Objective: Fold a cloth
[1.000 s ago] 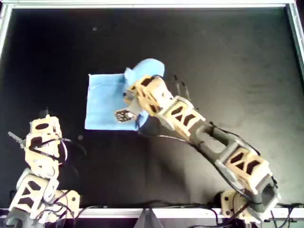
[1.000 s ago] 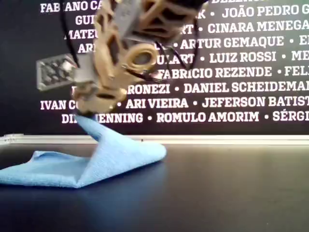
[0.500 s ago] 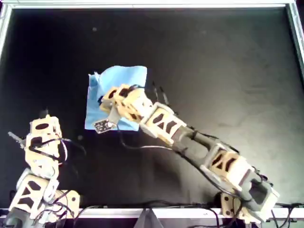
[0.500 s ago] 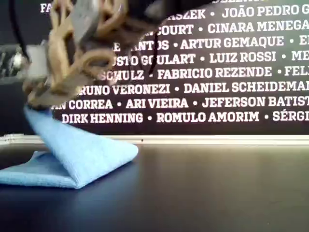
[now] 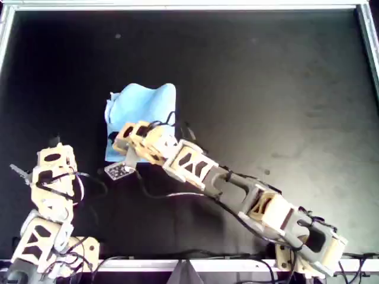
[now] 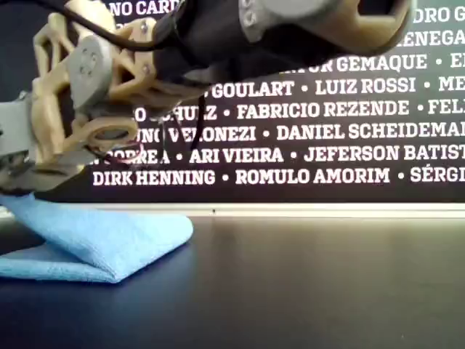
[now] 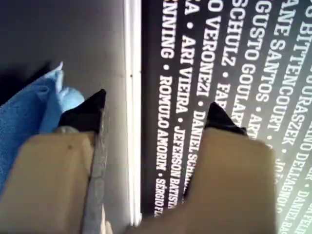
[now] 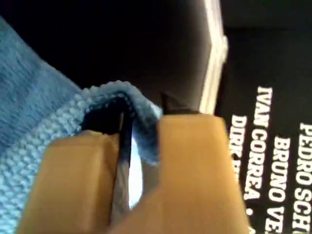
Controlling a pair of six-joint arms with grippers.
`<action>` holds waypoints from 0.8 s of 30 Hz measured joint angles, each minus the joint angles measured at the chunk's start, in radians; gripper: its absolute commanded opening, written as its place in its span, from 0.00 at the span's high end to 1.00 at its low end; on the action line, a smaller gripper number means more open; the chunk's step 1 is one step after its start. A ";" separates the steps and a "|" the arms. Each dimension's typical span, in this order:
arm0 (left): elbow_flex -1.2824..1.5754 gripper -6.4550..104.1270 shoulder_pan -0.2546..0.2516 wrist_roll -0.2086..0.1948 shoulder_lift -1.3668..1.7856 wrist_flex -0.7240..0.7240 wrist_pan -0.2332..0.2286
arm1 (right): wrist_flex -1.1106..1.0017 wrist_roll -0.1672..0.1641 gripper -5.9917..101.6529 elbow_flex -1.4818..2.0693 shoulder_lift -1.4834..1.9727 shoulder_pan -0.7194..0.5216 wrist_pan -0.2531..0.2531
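My table (image 5: 284, 77) is a black mat with a pale raised rim; on it the light blue cloth (image 5: 142, 100) lies, folded over itself.

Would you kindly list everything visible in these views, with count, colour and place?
cloth: one, light blue, partly folded over itself, left of centre in the overhead view.
table: one, black, with a pale rim, under everything.
wall of names: one, black with white lettering, behind the table in the exterior view.
right gripper: one, tan, pinching the cloth's edge.
left gripper: one, tan, jaws apart, holding nothing.
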 measured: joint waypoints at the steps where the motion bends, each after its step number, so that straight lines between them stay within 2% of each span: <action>1: 0.000 0.30 0.000 0.000 0.000 0.000 0.000 | 0.000 -0.003 0.56 0.000 0.000 0.000 0.000; 13: 0.000 0.30 0.000 0.000 0.000 0.000 0.000 | 0.000 -0.005 0.57 -0.003 0.000 -0.032 0.000; 15: 0.000 0.30 0.000 0.000 0.000 0.000 0.000 | 0.003 -0.006 0.63 -0.003 0.000 -0.044 -0.011; 18: 0.000 0.30 0.000 0.000 0.000 0.000 0.000 | 0.003 -0.006 0.82 -0.003 0.006 -0.107 -0.005; 21: 0.000 0.30 0.000 0.000 0.000 0.000 0.000 | 0.003 -0.003 0.99 -0.002 0.028 -0.232 -0.003; 22: 0.000 0.30 0.000 0.000 0.000 0.000 0.000 | 0.003 -0.003 0.99 -0.002 0.041 -0.284 0.009; 24: 0.000 0.30 0.000 0.000 0.000 0.000 0.000 | 0.003 -0.003 0.95 -0.002 0.081 -0.391 0.002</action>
